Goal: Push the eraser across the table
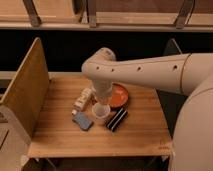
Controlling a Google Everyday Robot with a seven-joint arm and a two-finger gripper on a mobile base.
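Black eraser [116, 120] on wooden table [60, 136], lower than claw [101, 100].

Smooth plastic hand [101, 101] above matt wooden table [145, 131], higher than matt eraser [117, 120].

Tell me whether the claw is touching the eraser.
No. The camera view shows the claw well above the cup and the eraser, with a gap and no contact between them.

I see a smooth cream-white tubular arm [145, 70] with a row of small dark holes along its side, widening away from the pincer [102, 98] into a broad rounded shell [197, 125]. The pincer hangs above the light wooden plank tabletop [145, 127].
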